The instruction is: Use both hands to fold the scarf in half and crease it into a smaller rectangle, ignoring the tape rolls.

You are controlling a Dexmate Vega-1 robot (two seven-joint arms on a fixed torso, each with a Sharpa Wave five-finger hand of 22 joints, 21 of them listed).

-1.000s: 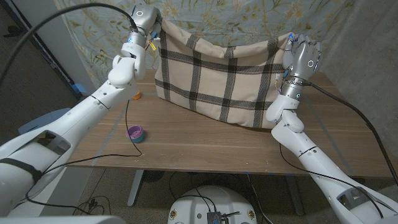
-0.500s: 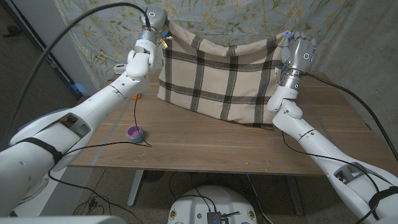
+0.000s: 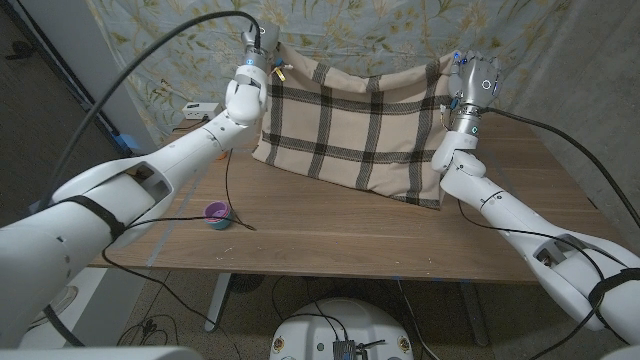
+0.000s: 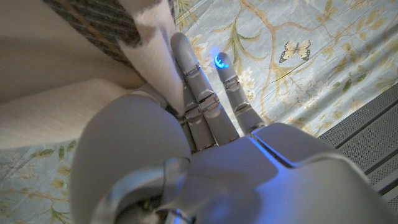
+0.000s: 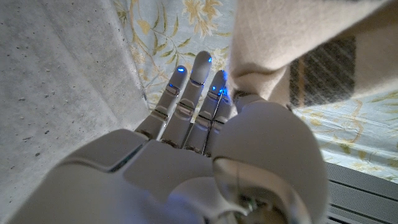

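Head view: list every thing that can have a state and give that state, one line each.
scarf: lifted by its two top corners, hanging spread, lower edge on the table.
left hand: raised, gripping the scarf's corner.
right hand: raised, gripping the other corner.
purple tape roll: lying on the table, untouched, apart from the scarf.

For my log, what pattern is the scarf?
Beige with dark plaid stripes, clearest in the head view: scarf.

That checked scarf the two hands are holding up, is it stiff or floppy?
Probably floppy: the scarf sags between the left hand and right hand, its lower edge draped on the table. It looks light, hanging from pinched corners. It would likely bunch rather than slide if pushed.
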